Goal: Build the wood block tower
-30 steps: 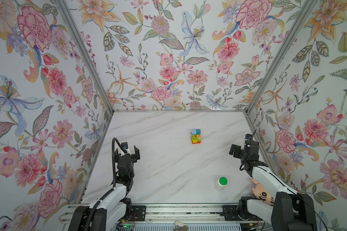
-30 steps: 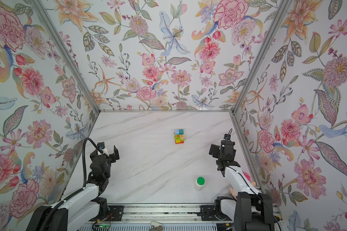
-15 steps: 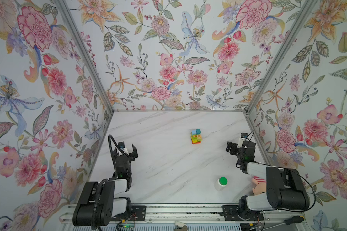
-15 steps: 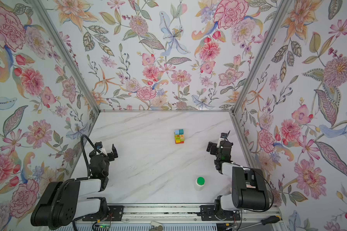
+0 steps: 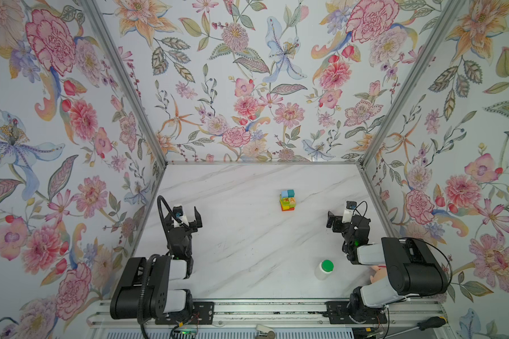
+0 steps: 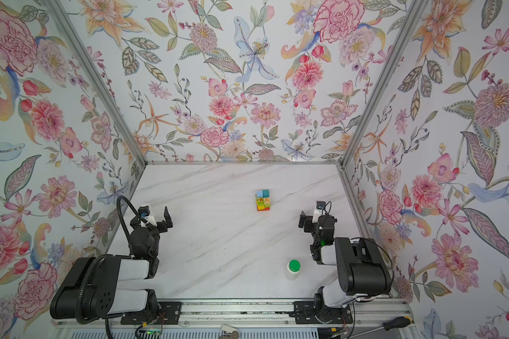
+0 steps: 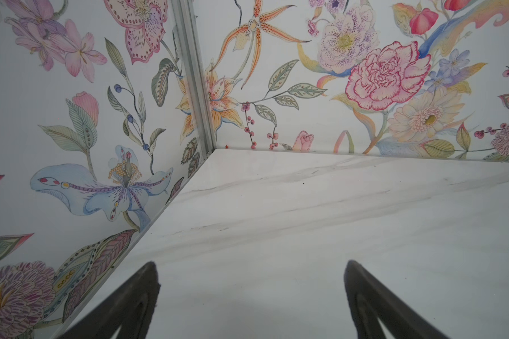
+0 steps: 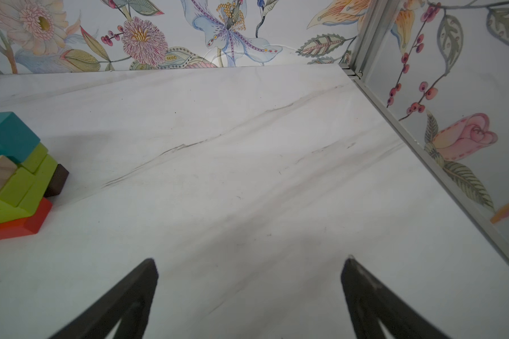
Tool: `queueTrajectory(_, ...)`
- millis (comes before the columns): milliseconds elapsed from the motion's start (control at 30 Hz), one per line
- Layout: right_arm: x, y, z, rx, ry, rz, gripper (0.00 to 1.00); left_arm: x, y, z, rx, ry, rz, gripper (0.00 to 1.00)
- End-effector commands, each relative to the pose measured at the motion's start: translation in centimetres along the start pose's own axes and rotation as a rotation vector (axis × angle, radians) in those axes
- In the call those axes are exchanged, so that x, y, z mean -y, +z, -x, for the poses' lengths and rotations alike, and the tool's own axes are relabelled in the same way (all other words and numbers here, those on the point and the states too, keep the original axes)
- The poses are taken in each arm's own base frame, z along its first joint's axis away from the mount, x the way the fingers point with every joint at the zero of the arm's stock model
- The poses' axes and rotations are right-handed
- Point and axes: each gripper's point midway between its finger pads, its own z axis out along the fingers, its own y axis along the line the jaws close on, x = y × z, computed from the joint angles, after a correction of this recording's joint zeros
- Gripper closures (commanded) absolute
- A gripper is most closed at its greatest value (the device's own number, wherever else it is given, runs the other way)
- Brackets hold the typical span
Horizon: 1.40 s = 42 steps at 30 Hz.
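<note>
The tower [image 5: 287, 200] [image 6: 263, 199] stands alone on the marble table, right of the middle in both top views. Its wood blocks run from a red base through yellow and lime-green layers to a red-marked green cube and a tan "A" cube, with teal and light-blue cubes on top. The right wrist view catches the tower [image 8: 12, 176] at its edge, a brown block [image 8: 56, 180] low at the back. My left gripper [image 5: 187, 215] [image 6: 155, 218] [image 7: 251, 262] hangs open and empty near the left wall. My right gripper [image 5: 340, 217] [image 6: 312, 218] [image 8: 249, 259] is open and empty, near the right wall.
A white bottle with a green cap [image 5: 323, 268] [image 6: 293, 268] stands near the front right. A plush doll [image 5: 376, 271] lies mostly hidden behind the right arm. A screwdriver [image 5: 426, 323] rests on the front rail. Flowered walls close in three sides.
Both arms have changed their bend at the elbow. The right gripper has shifted a little toward the middle. Both grippers stayed open, and the tower has not moved.
</note>
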Motion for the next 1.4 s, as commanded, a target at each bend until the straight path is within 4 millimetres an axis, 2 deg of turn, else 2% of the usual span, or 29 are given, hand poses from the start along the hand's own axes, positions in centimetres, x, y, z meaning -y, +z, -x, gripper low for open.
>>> queueTrajectory(0, 0.0, -0.1, 2.5, 0.100, -0.015, -0.008, 0.01, 0.1, 0.3, 1.3, 0.065, 0.032, -0.003, 0.01)
queueTrajectory(67, 0.0, -0.1, 2.4, 0.100, -0.013, -0.010, 0.01, 0.4, 0.3, 1.1, 0.070, 0.038, -0.011, 0.01)
queueTrajectory(167, 0.0, -0.1, 2.5, 0.101, -0.014, -0.010, 0.01, 1.0, 0.9, 0.1, 0.063, 0.053, -0.033, 0.01)
queueTrajectory(200, 0.0, -0.1, 2.5, 0.101, -0.014, -0.011, 0.01, 1.7, 1.4, -0.8, 0.010, 0.075, -0.061, 0.01)
queueTrajectory(267, 0.0, -0.1, 2.5, 0.100, -0.015, -0.010, 0.01, 2.0, 2.0, 0.1, 0.008, 0.084, -0.054, 0.01)
queueTrajectory(333, -0.1, -0.1, 2.4, 0.098, -0.016, -0.009, 0.01, 1.8, 1.7, 1.0, 0.065, 0.077, -0.048, 0.01)
queueTrajectory(400, 0.0, -0.1, 2.5, 0.100, -0.017, -0.012, 0.01, 1.9, 2.0, 0.3, 0.027, 0.086, -0.045, 0.01)
queueTrajectory(600, -0.2, -0.1, 2.6, 0.105, -0.042, -0.043, 0.01, 1.6, 1.9, 0.6, 0.030, 0.112, 0.039, 0.01)
queueTrajectory(1367, -0.2, 0.0, 2.5, 0.100, -0.036, -0.031, 0.01, 1.9, 1.8, 0.7, 0.035, 0.122, 0.028, 0.01)
